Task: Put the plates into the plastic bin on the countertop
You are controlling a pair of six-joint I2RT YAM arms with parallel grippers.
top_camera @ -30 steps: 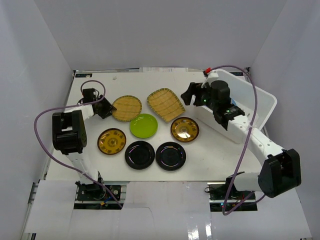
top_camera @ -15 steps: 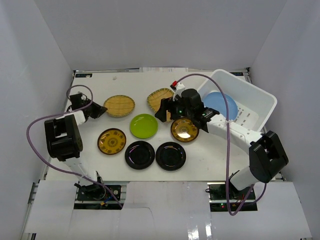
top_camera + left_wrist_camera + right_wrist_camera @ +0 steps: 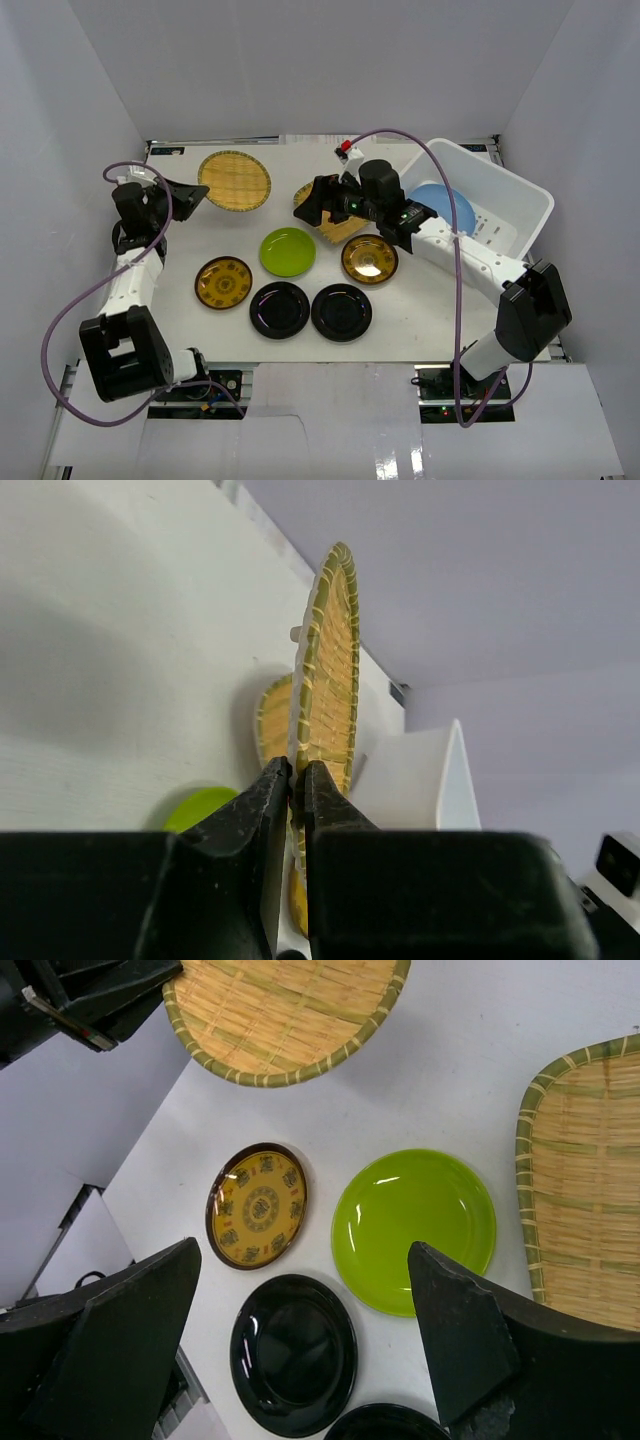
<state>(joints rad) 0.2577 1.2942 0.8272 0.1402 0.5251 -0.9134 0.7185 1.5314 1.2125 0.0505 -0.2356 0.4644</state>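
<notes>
My left gripper [image 3: 188,193] is shut on the rim of a round woven plate [image 3: 235,180], held above the countertop [image 3: 430,300] at the back left. In the left wrist view this plate [image 3: 330,670] stands edge-on between the pinched fingertips [image 3: 297,770]. My right gripper [image 3: 316,204] hangs open over the second woven plate [image 3: 338,222], with nothing in it. The white plastic bin [image 3: 505,178] stands at the right with a light blue plate [image 3: 445,208] inside. On the countertop lie a lime green plate [image 3: 287,251], two gold plates [image 3: 223,282] [image 3: 369,259] and two black plates [image 3: 280,309] [image 3: 341,312].
Pale grey walls close in the countertop on three sides. The right wrist view looks down between open fingers [image 3: 303,1250] on the green plate [image 3: 415,1225], a gold plate [image 3: 257,1205], a black plate [image 3: 293,1355] and the lifted woven plate [image 3: 280,1010].
The left gripper closed on the round woven plate, then lifted and carried it toward the back. The right arm swung from beside the bin to over the second woven plate.
</notes>
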